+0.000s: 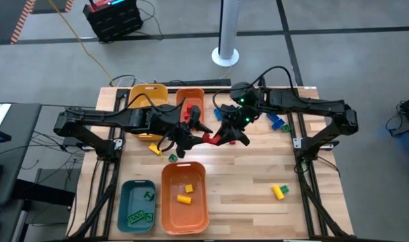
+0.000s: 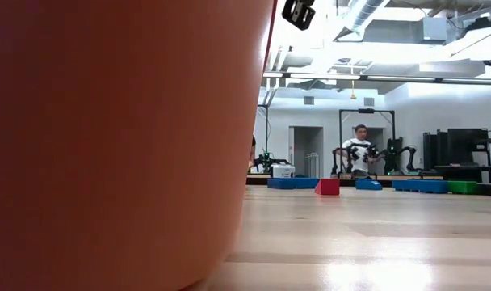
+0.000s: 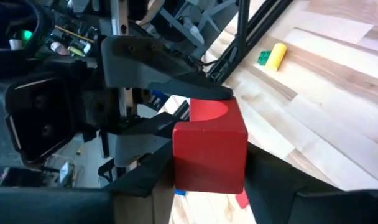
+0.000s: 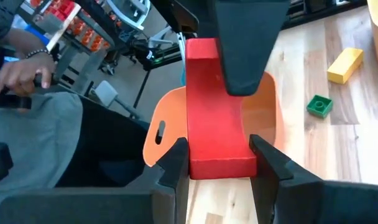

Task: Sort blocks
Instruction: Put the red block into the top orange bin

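High view puts the whole matter at the middle of the wooden table. The two arms meet there nose to nose, with one red plastic building brick lifted off the table between them. The brick is oblong, and its long axis runs nearly along the line joining the two arms, so each arm faces one of its ends.

The right gripper is clamped on the brick. In the right wrist view its two dark fingers press flat against opposite sides of the brick, at the end nearer that camera.

The left gripper comes in from the opposite side and straddles the other end. In the left wrist view the brick fills the gap straight ahead of that wrist. Whether the left gripper has a firm hold yet, I cannot tell.

I judge this to be a hand-over from right to left. It depends on the brick's free end staying in line with the left gripper, which is the nearer arm to the orange plastic bin and the yellow plastic bin at the table's far edge. If the right gripper lets go before the left has a firm hold, the brick would probably drop to the table.
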